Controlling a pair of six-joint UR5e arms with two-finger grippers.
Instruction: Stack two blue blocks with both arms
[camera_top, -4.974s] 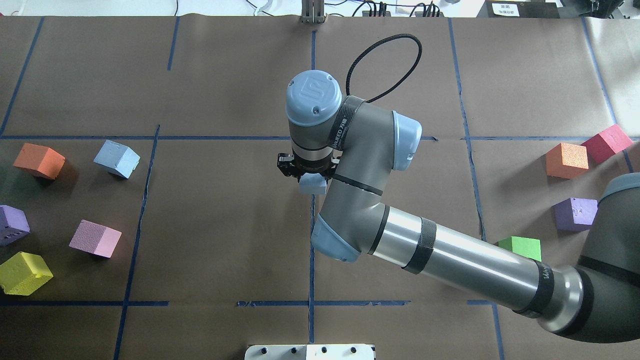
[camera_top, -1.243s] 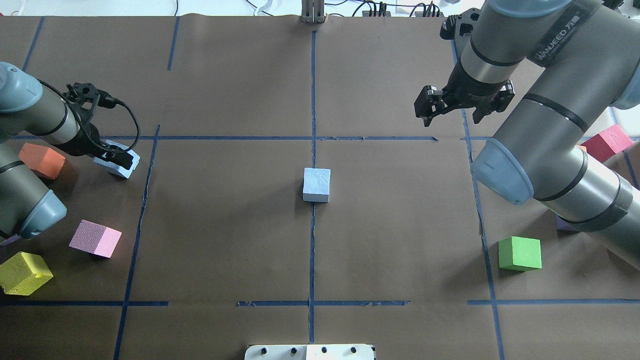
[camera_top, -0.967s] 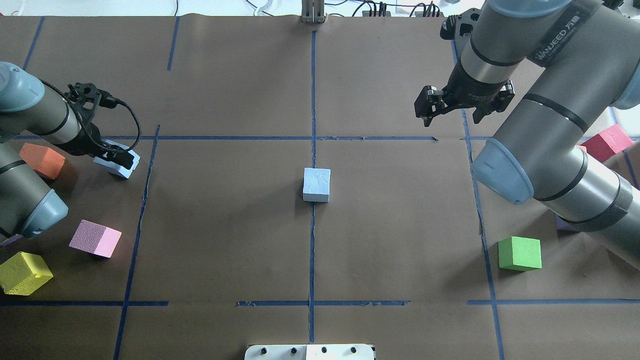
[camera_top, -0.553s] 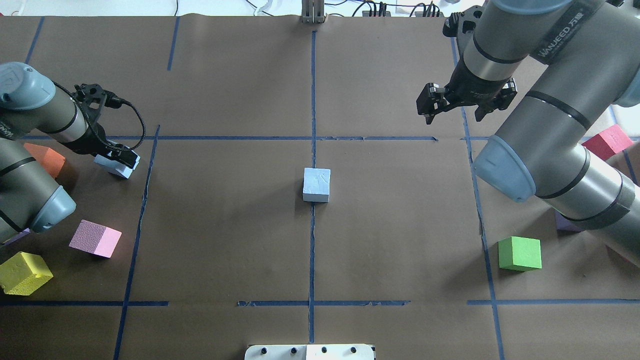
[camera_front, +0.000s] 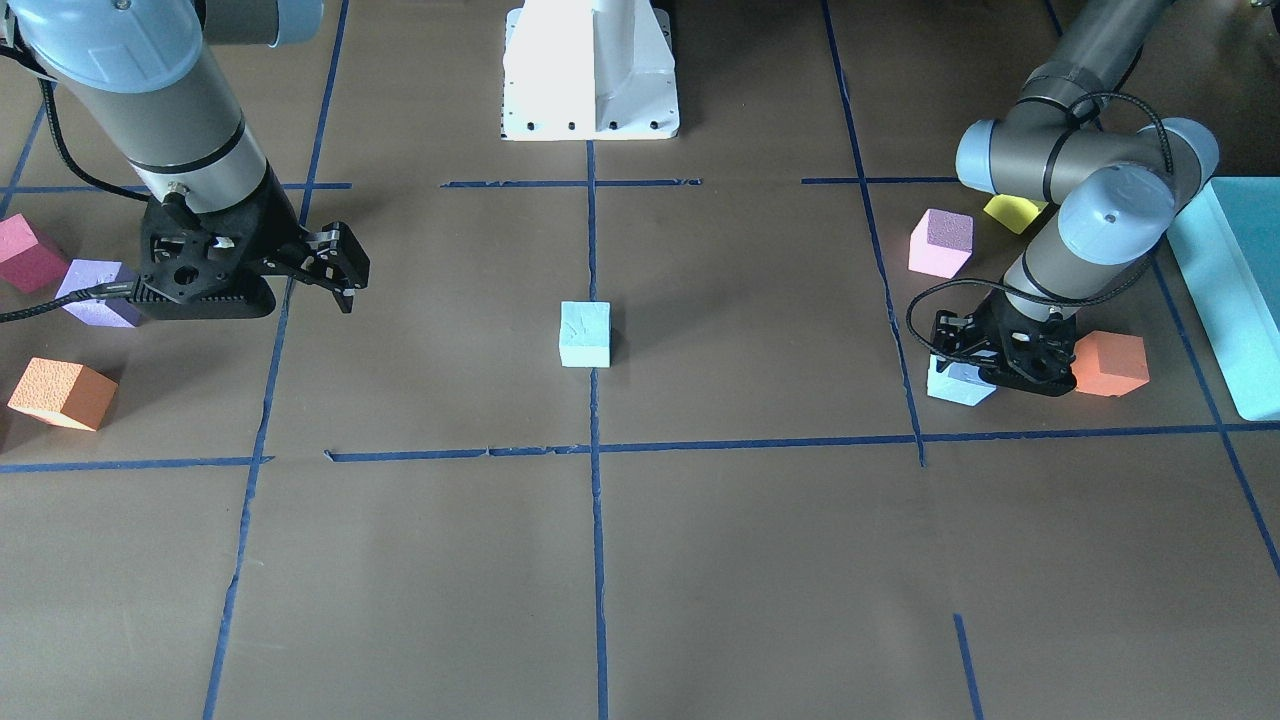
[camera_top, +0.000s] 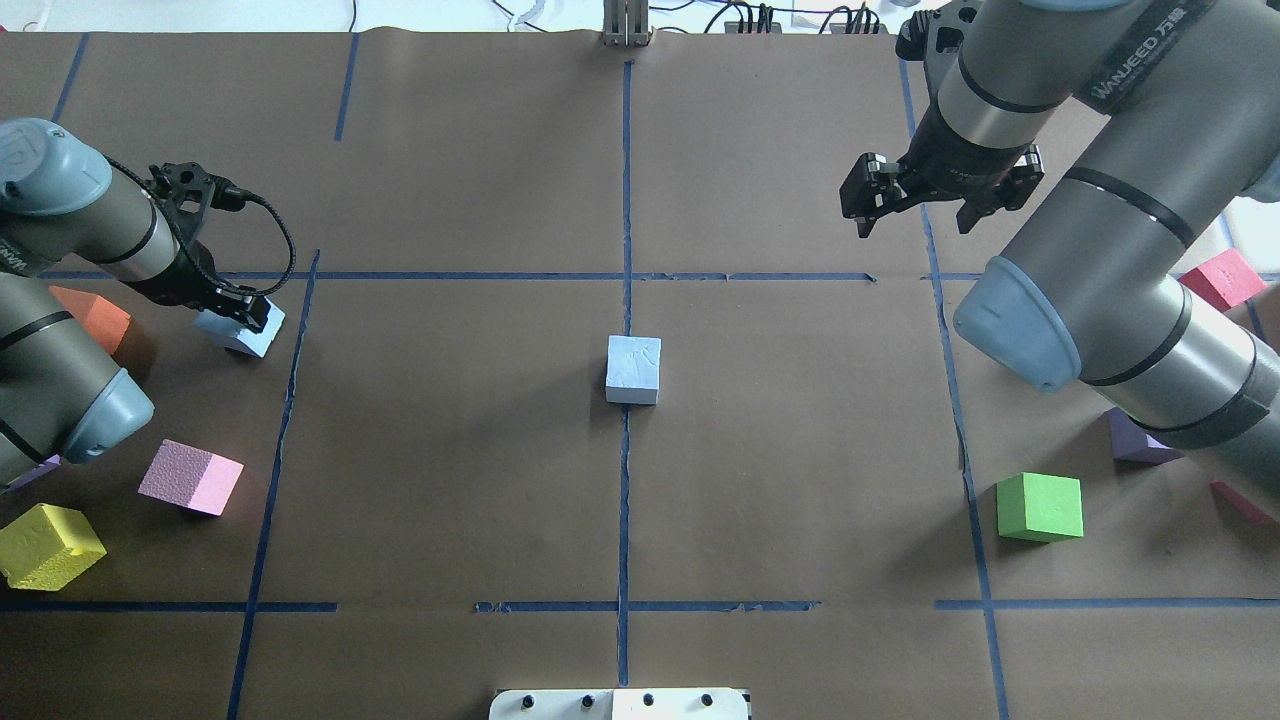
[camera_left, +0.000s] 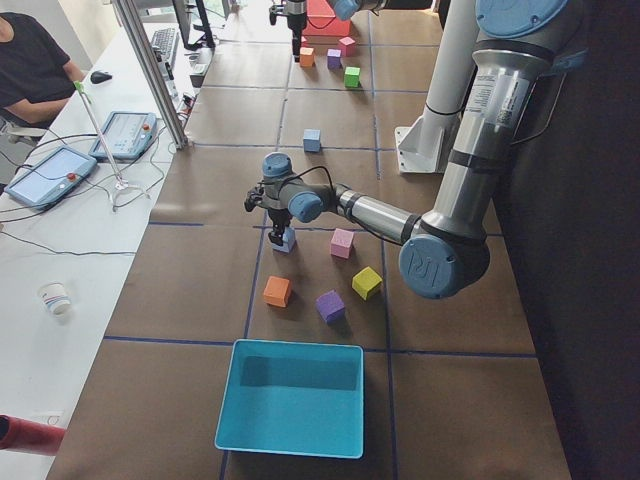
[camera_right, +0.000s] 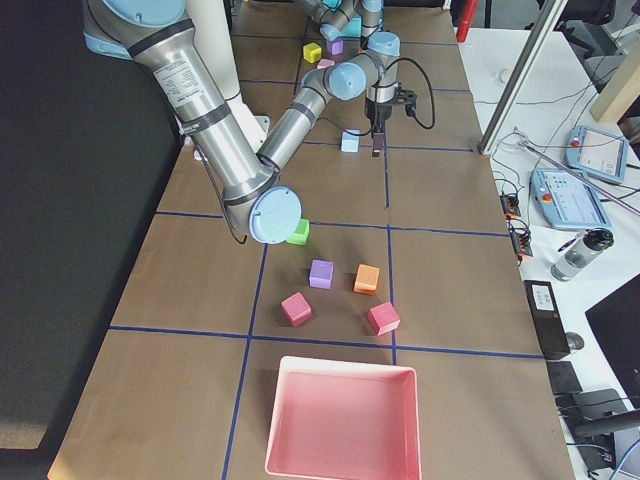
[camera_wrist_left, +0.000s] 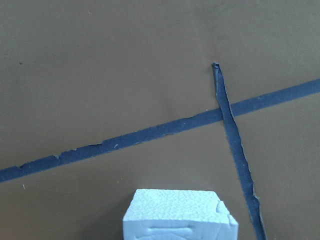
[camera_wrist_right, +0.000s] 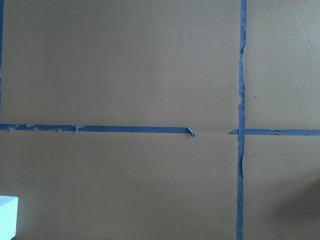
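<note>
Foam in pale blue shows at two spots on the brown surface (camera_top: 450, 450). The centre block (camera_top: 633, 368) sits flat on the long tape line (camera_top: 626, 200) that runs out from the white base (camera_front: 592, 65). The second block (camera_top: 252, 340) is well off to the robot's left of the centre block and a little farther from the base.

Left pincer (camera_top: 238, 318) is down on the second block, closed on its sides and pinching it; the left wrist view shows that block's rough top at the bottom edge, with two tape strips crossing beyond it; whether the block is clear of the surface I cannot tell.

Right pincer (camera_top: 915, 222) hangs above the surface, well off to the right of the centre block and farther out from the base, spread wide; its wrist view looks down on bare paper and tape.

Left of the centre block, an orange cube (camera_top: 95, 315) lies near the second block, partly behind the arm; a pink cube (camera_top: 190, 477) and a yellow cube (camera_top: 48, 545) lie nearer the base. Right of the centre block, a green cube (camera_top: 1040, 507) lies nearer the base; a red cube (camera_top: 1222, 280) shows past the right arm.
</note>
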